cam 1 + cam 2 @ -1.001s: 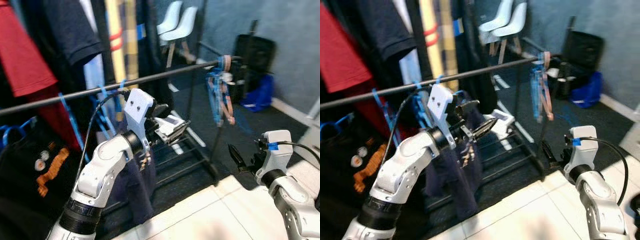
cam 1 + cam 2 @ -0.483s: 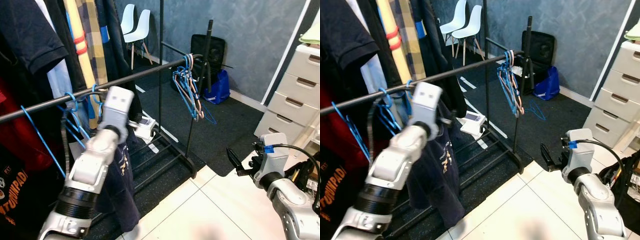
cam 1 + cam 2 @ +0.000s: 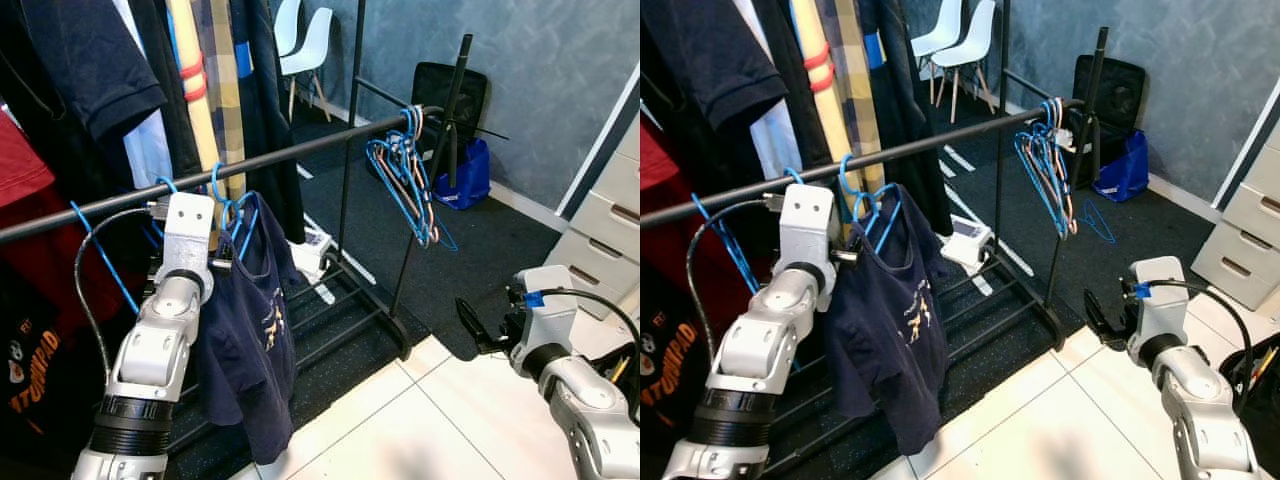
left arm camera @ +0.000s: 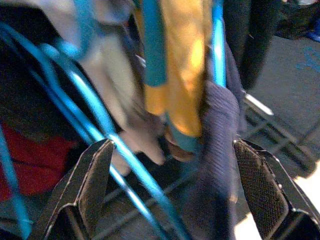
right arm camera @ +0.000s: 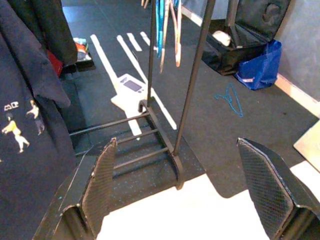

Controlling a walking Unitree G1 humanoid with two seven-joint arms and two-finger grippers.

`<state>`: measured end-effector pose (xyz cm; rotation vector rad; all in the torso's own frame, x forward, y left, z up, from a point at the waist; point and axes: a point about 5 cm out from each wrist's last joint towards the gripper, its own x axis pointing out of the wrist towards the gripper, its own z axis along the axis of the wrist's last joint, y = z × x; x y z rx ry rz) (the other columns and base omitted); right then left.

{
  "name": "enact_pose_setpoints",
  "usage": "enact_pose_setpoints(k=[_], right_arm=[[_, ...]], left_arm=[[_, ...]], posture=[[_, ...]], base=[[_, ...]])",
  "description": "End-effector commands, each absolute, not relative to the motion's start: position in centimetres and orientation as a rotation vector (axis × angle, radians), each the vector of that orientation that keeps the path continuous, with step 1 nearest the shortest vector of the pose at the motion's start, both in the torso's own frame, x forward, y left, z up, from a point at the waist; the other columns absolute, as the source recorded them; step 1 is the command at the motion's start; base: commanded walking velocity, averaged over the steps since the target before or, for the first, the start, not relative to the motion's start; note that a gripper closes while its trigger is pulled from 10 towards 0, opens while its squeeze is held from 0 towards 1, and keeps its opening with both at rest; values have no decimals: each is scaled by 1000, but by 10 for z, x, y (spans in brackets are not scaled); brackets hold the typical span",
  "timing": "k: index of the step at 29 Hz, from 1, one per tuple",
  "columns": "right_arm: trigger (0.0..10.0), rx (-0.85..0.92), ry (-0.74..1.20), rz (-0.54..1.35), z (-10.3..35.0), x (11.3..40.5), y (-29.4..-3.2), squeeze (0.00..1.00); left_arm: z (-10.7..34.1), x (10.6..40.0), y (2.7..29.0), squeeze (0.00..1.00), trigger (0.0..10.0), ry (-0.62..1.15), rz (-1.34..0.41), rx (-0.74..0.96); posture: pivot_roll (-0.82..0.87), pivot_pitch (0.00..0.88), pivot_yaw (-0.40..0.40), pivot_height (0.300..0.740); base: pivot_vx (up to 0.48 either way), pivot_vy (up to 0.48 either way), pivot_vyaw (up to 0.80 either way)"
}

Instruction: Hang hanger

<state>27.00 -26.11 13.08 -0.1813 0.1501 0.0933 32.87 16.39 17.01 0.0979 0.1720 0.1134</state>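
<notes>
Nearest the camera, the right gripper (image 3: 470,325) hangs over pale glossy floor tiles (image 3: 400,440), its two black fingers spread wide with nothing between them; their inner pads (image 5: 102,182) are cross-hatched. Facing it are the black metal base bars of the clothes rack (image 5: 145,145), a flat white device (image 5: 131,89) on the dark speckled carpet, and a blue hanger (image 5: 230,97) lying loose farther off.

The silver left arm reaches up to the round black rail (image 3: 300,150). The left gripper (image 4: 175,195) is also spread wide and grips nothing; between its textured fingers (image 4: 95,185) pass the thin glossy bars of a blue plastic hanger (image 3: 235,215), blurred, with soft yellow and navy cloth pressed close in front. Another hanger is hooked over the rail just beside the gripper and carries a limp navy T-shirt (image 3: 250,340) with a small printed figure.

Dark, red and plaid garments crowd the rail to the left. At the rail's far end dangles a bunch of empty blue hangers (image 3: 405,180). Beyond stand a black open case (image 3: 450,95), a blue bag (image 3: 470,175), two white moulded chairs (image 3: 305,45) and a mottled blue wall.
</notes>
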Motion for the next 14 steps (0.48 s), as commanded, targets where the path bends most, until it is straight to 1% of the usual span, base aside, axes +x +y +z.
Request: enact_pose_setpoints(k=[1, 2, 11, 14], right_arm=[[10000, -191, 162, 88, 129, 270, -263, 0], [10000, -195, 159, 85, 130, 269, -264, 0], [10000, -199, 155, 81, 131, 267, -263, 0], [10000, -199, 151, 80, 133, 267, -262, 0]], left_arm=[[167, 332, 156, 0, 10000, 214, 72, 55], [169, 337, 145, 0, 10000, 221, 30, 35], [167, 339, 141, 0, 10000, 250, 20, 46], [162, 339, 145, 0, 10000, 279, 32, 72]], posture=[[-126, 0, 30, 740], [-133, 0, 33, 740], [-137, 0, 38, 740], [-141, 0, 43, 740]], base=[[0, 0, 0], [0, 0, 0], [0, 0, 0], [0, 0, 0]])
